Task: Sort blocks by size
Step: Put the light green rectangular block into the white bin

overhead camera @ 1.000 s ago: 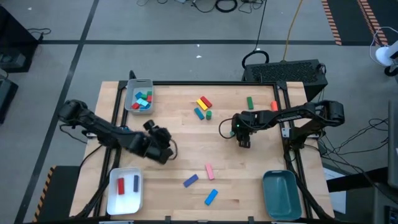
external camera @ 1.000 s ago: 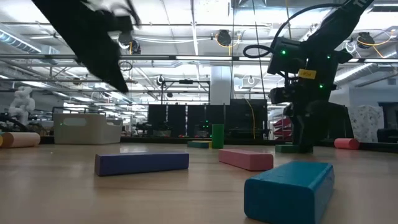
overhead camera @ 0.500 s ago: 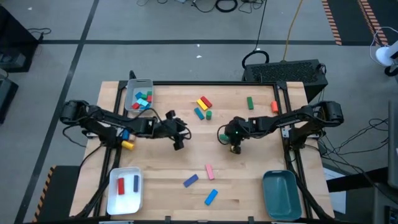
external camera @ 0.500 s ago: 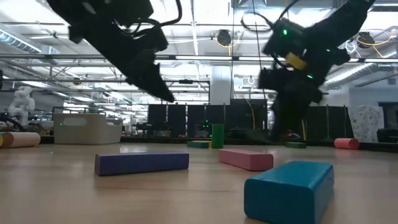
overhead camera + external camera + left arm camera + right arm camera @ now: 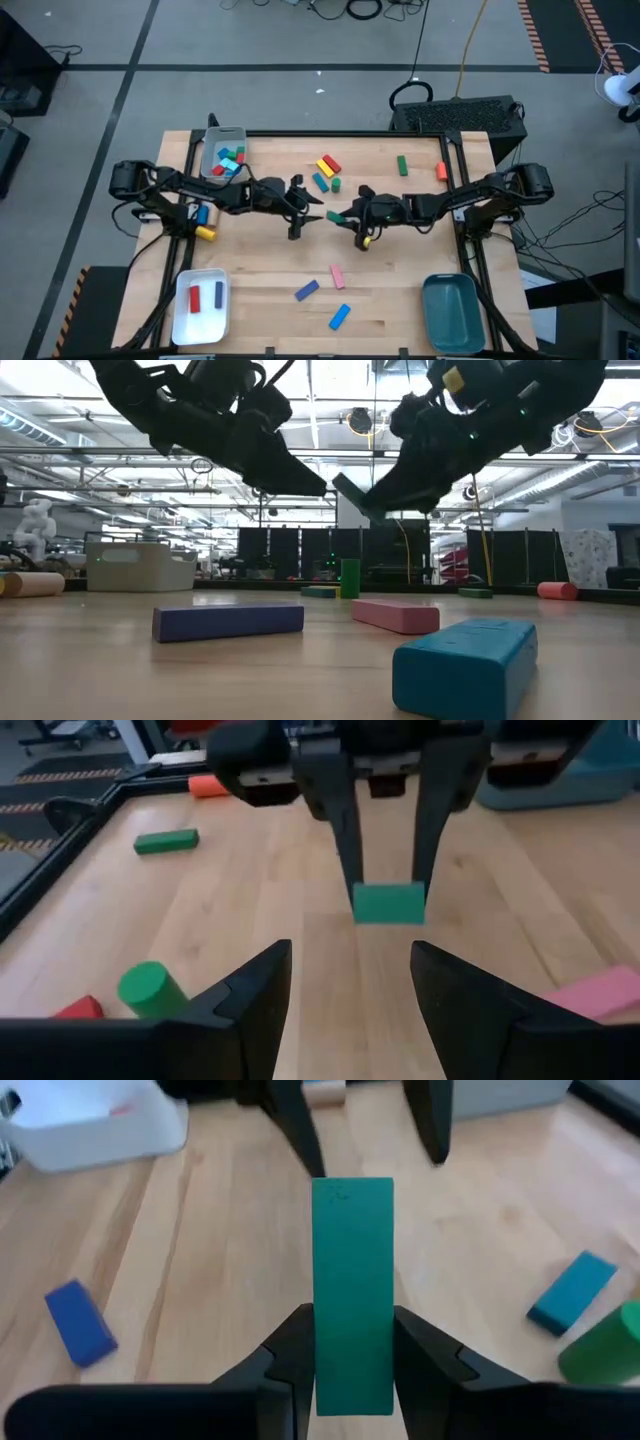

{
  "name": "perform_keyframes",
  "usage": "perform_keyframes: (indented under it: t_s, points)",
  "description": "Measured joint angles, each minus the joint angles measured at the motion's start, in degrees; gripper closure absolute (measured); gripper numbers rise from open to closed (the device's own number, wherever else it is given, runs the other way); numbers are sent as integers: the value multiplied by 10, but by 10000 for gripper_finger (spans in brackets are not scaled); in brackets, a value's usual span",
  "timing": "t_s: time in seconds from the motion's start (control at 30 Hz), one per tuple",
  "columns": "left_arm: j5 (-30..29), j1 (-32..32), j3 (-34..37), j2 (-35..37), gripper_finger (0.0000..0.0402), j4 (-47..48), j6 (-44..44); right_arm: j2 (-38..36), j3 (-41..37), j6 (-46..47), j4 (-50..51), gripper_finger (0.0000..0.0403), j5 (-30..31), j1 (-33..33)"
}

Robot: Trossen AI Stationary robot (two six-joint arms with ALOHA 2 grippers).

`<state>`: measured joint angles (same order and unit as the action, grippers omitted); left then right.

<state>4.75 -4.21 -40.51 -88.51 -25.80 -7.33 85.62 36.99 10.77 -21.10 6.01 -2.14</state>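
Above the wooden table (image 5: 400, 270), my right gripper (image 5: 333, 215) pinches a long green bar (image 5: 352, 1290) facing my left gripper (image 5: 312, 215), fingers spread.

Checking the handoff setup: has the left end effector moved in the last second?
Yes. In the high view the left end effector swung away from the white tray toward table centre.

No text, label, brand or number can be read anywhere. No sign is legible either.
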Motion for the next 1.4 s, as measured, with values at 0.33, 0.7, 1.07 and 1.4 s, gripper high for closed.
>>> perform_keyframes:
  t_s: [0.33,0.7,1.07,1.4]
  points:
    - [22,4,0,0,194,-42,-5,-1,0,-16,-53,310,0,0]
    - [22,18,0,0,194,-77,11,-1,0,-24,-62,309,-2,0]
    - [22,18,0,0,199,-84,29,-1,1,-25,-70,309,-4,0]
    - [22,16,0,0,294,-82,41,-1,1,-32,-73,309,-4,0]
